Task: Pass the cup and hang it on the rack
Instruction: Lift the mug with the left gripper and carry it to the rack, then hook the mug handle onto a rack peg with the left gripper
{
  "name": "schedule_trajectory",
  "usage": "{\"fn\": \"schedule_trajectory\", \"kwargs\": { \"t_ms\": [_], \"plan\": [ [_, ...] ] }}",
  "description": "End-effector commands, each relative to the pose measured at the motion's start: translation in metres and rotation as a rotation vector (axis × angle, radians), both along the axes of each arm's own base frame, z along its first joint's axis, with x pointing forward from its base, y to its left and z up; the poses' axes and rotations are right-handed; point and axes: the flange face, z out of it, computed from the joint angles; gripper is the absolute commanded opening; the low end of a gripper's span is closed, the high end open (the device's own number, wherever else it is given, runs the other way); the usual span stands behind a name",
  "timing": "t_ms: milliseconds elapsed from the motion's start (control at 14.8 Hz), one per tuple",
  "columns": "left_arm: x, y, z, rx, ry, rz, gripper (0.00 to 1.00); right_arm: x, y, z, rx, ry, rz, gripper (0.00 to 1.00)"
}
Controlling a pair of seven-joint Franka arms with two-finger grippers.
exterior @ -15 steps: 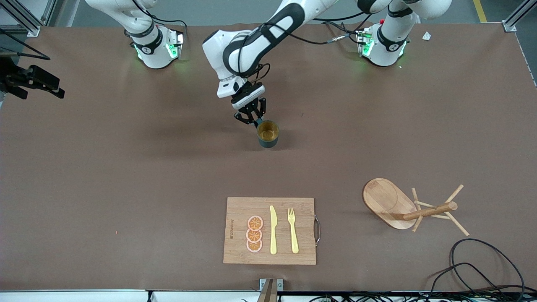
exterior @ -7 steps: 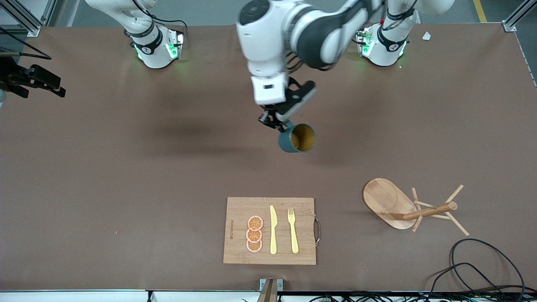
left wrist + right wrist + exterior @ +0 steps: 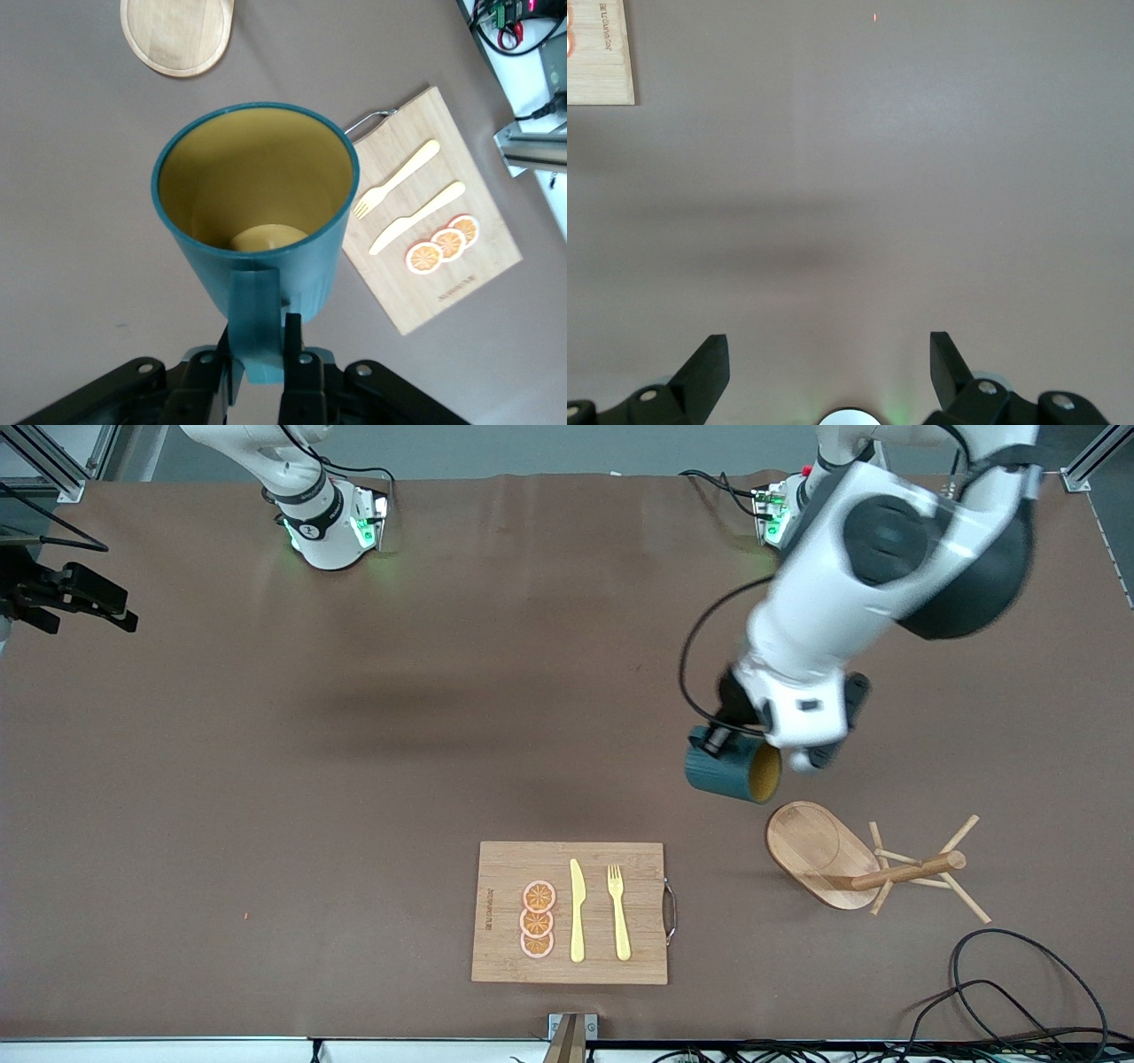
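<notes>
The left gripper (image 3: 263,350) pinches the loop handle of the ribbed teal-green cup (image 3: 732,770), carrying it tipped on its side in the air over bare table; its yellow-brown inside holds nothing. At the cup's five o'clock in the front view stands the light wooden mug rack (image 3: 864,863), pegs bare. The right gripper (image 3: 829,365) waits with fingers spread wide over the brown table (image 3: 266,779).

left gripper (image 3: 261,354) pinched shut, held aloft on its outstretched arm; right gripper (image 3: 830,367) waits spread.
</notes>
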Motion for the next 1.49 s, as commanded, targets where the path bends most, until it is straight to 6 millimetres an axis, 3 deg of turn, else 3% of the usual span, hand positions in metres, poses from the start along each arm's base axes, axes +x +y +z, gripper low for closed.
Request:
{"fn": "schedule_trajectory", "kwargs": {
  "t_ms": [0, 270, 676, 1014, 1419],
  "plan": [
    [0.026, 0.053, 0.004, -0.167, 0.046, 0.036, 0.00, -0.006, 0.000, 0.002, -0.003, -0.011, 0.012, 1.00],
    [0.062, 0.134, -0.016, -0.378, 0.111, 0.138, 0.00, -0.006, 0.001, 0.002, -0.003, -0.009, 0.015, 1.00],
    [0.094, 0.212, -0.070, -0.607, 0.193, 0.257, 0.01, -0.006, 0.002, 0.002, -0.005, -0.009, 0.018, 1.00],
    [0.102, 0.242, -0.102, -0.689, 0.250, 0.302, 0.01, -0.007, 0.000, 0.002, -0.023, -0.006, 0.040, 1.00],
    [0.104, 0.298, -0.131, -0.779, 0.299, 0.345, 0.01, -0.007, -0.002, 0.002, -0.020, -0.004, 0.063, 1.00]
  ]
}}
